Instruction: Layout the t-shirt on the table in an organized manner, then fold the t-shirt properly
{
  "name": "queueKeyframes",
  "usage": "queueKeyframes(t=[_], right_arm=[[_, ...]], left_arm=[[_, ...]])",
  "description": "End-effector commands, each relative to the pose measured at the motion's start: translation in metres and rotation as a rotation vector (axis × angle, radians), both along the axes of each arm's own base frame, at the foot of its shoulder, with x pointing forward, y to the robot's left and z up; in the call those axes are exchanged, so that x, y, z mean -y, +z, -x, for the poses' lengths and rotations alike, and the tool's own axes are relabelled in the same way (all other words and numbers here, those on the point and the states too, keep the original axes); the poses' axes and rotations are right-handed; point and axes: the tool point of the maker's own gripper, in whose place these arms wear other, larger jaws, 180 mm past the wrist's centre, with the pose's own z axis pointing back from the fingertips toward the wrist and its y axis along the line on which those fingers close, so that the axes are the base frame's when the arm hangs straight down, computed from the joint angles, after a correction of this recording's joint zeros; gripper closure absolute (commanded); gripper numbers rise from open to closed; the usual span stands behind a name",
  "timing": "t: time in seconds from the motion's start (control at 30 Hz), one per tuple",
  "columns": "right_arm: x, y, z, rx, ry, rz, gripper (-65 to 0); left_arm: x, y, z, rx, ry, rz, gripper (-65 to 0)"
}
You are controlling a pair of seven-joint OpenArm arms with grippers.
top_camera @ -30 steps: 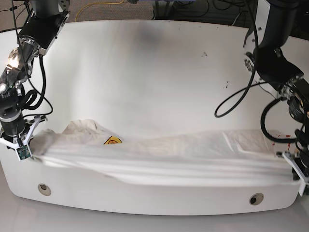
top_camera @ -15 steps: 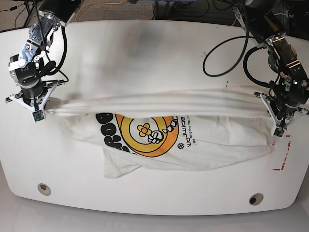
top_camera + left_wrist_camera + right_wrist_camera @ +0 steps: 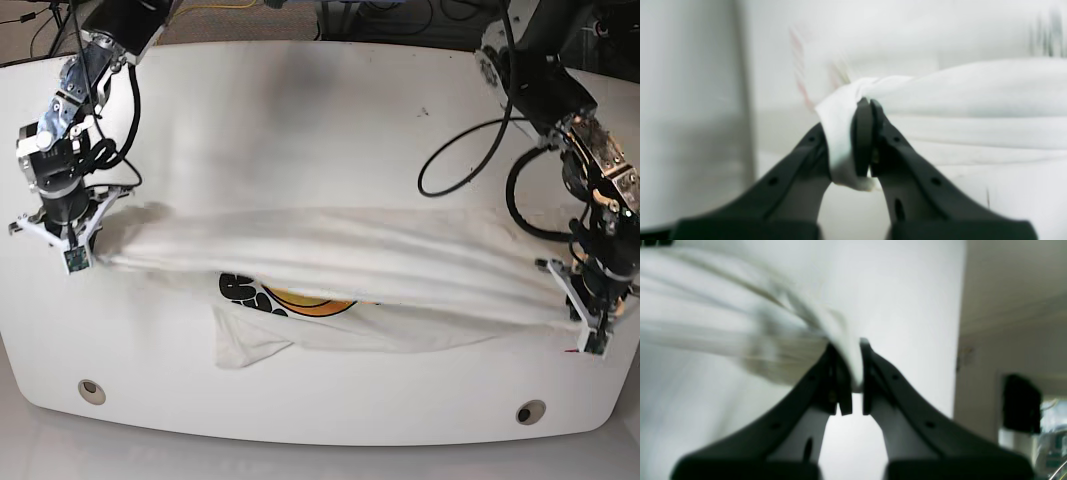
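Note:
The white t-shirt [image 3: 330,250] hangs stretched in a long band across the table [image 3: 320,120], held at both ends. My right gripper [image 3: 72,243], at the left of the base view, is shut on one end of it. My left gripper [image 3: 587,325], at the right, is shut on the other end, nearer the front edge. Under the band a strip of the orange-and-black graphic [image 3: 290,297] shows, and a loose flap [image 3: 245,345] lies on the table. The left wrist view shows the left gripper [image 3: 867,106] pinching bunched cloth [image 3: 973,100]. In the right wrist view the right gripper [image 3: 853,350] clamps blurred cloth [image 3: 740,323].
Two round grommet holes [image 3: 91,390] [image 3: 530,411] sit near the table's front edge. A black cable loop [image 3: 470,160] hangs from the arm at the right of the base view. Small dark marks [image 3: 424,111] dot the far side of the table.
Both grippers carried the shirt from the front edge to mid-table. Since then the left gripper has swung back toward the front, and the stretched cloth now covers most of the graphic.

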Motion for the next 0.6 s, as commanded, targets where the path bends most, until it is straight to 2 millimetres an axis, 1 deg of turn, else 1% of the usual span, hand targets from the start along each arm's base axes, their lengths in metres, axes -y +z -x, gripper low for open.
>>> queueKeyframes(t=[0.0,0.1,0.2,0.23,0.27,0.33,0.37,0.43,0.47,0.53,0.57], right_arm=[[0.009,0.036,-0.015,0.089,0.0,0.054,-2.7],[0.007,0.059,-0.035,0.136,0.032,0.085,-2.7],[0.008,0.089,-0.05,0.186,0.058,0.137,-2.7],[0.007,0.103,-0.056,0.216,0.068,0.155,-2.7],[0.007,0.112,-0.061,0.234,0.074,0.165,-2.7],[0.003,0.144,-0.073,0.297,0.095,0.201,-2.7],[0.001,0.158,-0.077,0.323,0.104,0.22,-2.7],[-0.005,0.19,-0.086,0.376,0.132,0.276,-2.7],[-0.006,0.199,-0.087,0.389,0.138,0.295,-2.7],[-0.012,0.234,-0.093,0.431,0.157,0.369,-2.7],[-0.014,0.245,-0.094,0.443,0.159,0.39,-2.7]], left_arm=[[0.003,0.038,-0.021,0.08,-0.018,-0.015,-1.9],[0.004,0.073,-0.04,0.145,-0.023,-0.004,-1.9],[0.005,0.11,-0.054,0.219,-0.032,0.009,-1.9],[0.005,0.125,-0.06,0.248,-0.034,0.015,-1.9],[0.005,0.136,-0.063,0.269,-0.036,0.02,-1.9],[0.007,0.172,-0.073,0.331,-0.047,0.039,-2.1],[0.007,0.185,-0.077,0.351,-0.051,0.047,-2.1],[0.009,0.22,-0.082,0.412,-0.067,0.063,-2.4],[0.009,0.231,-0.081,0.434,-0.067,0.063,-2.4],[0.009,0.266,-0.077,0.503,-0.068,0.052,-2.2],[0.011,0.28,-0.075,0.531,-0.073,0.045,-2.2]])
